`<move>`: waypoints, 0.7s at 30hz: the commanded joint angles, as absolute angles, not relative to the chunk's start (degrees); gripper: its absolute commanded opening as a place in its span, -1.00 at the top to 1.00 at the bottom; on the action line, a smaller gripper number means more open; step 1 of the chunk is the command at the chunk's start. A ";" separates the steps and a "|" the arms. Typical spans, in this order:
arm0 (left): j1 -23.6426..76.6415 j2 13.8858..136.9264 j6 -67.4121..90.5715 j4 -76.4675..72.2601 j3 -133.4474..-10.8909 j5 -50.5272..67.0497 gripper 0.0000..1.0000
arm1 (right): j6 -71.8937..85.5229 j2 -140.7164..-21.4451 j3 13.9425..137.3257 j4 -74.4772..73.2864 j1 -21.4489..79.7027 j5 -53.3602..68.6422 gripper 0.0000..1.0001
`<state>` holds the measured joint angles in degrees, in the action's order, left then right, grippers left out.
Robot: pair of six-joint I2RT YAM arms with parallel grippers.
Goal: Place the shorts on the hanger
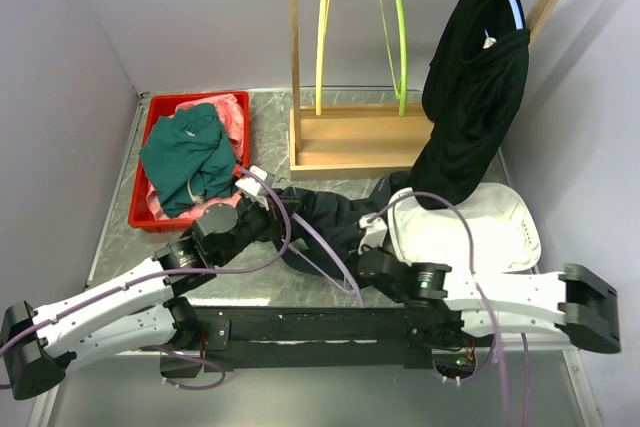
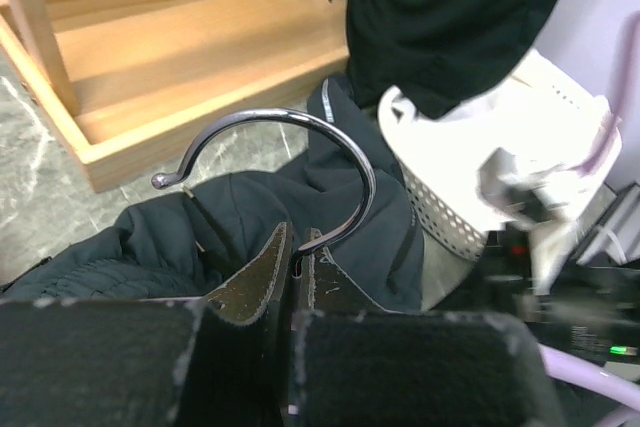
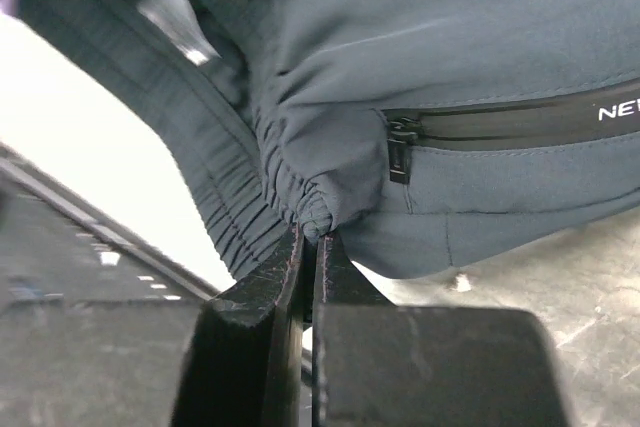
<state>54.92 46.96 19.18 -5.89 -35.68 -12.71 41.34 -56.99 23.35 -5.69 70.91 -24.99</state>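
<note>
- Left wrist view: the left gripper (image 2: 295,244) has its two black fingers pinched tight on the shiny metal hook of the thin lilac plastic hanger (image 2: 290,113).
- Right wrist view: the right gripper (image 3: 310,235) is squeezed closed on the bunched, stretchy waist edge of the dark navy soft shorts (image 3: 450,37).
- The shorts lie in a crumpled heap on the grey stone-look table (image 1: 110,247). They are between the two grippers, just in front of the wooden clothes rack (image 1: 350,142) and right next to the white plastic basket (image 1: 500,237).
- They look floppy and wrinkly, with a black zip pocket and small white letters.
- The hook sticks up over the shorts. The lilac part of the hanger is in plain view, lying over the front of them.
- I think the job has only just started. Both things are grabbed, but the shorts are not hanging on the hanger yet, and that part is left to do.
</note>
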 commanded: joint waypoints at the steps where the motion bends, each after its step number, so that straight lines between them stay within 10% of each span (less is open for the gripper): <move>1: 55.02 45.61 18.46 -13.35 -36.12 -17.74 0.98 | 42.80 -48.19 24.00 -8.87 70.49 -26.72 0.99; 21: 55.02 45.18 11.60 -25.93 -33.66 -26.80 0.98 | 50.89 -28.57 33.04 -35.06 69.87 -30.32 0.88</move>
